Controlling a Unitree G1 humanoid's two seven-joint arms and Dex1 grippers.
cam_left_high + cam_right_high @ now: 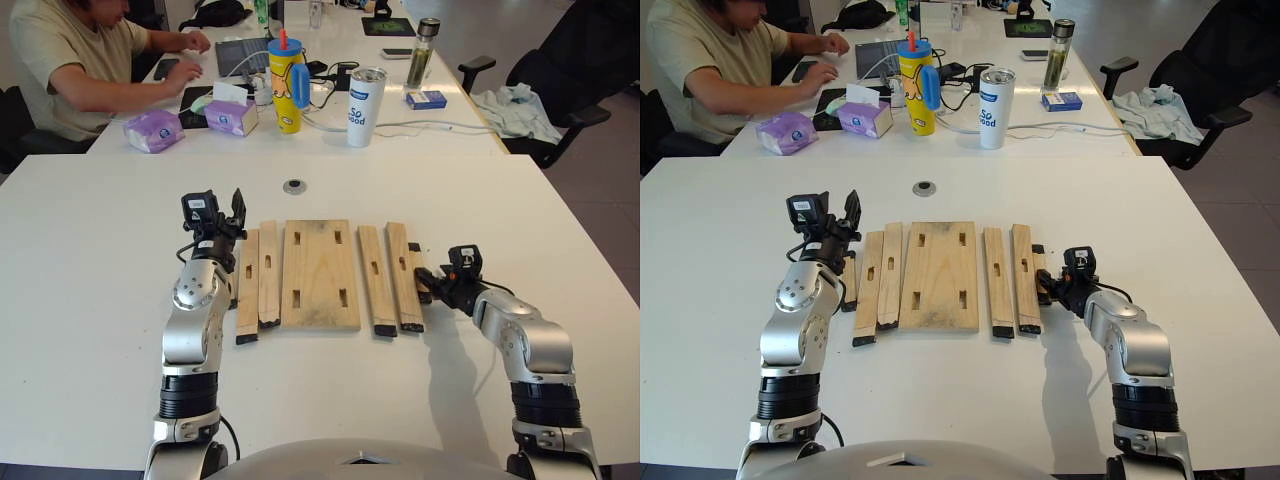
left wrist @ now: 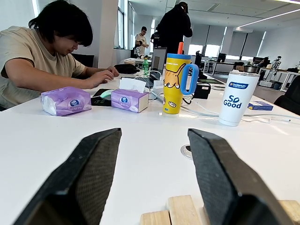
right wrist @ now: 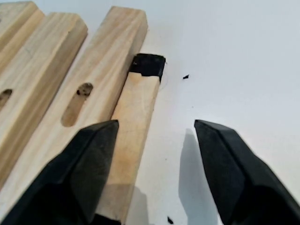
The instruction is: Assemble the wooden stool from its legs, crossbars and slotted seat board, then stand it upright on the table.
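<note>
The slotted seat board (image 1: 320,275) lies flat in the middle of the white table (image 1: 90,270). Two slotted wooden legs (image 1: 258,280) lie side by side on its left, and two more legs (image 1: 388,275) on its right. A short crossbar (image 3: 136,112) with a black tip lies against the outermost right leg. My right gripper (image 1: 424,282) is low over that crossbar and open, one finger (image 3: 89,164) above the wood and the other over bare table. My left gripper (image 1: 230,212) is open above the far ends of the left legs (image 2: 180,211), holding nothing.
A cable grommet (image 1: 293,186) sits in the table beyond the boards. The adjoining table behind holds a white tumbler (image 1: 366,105), a yellow cup (image 1: 286,85) and tissue packs (image 1: 152,130), with a person seated there. Bare tabletop stretches to both sides and in front.
</note>
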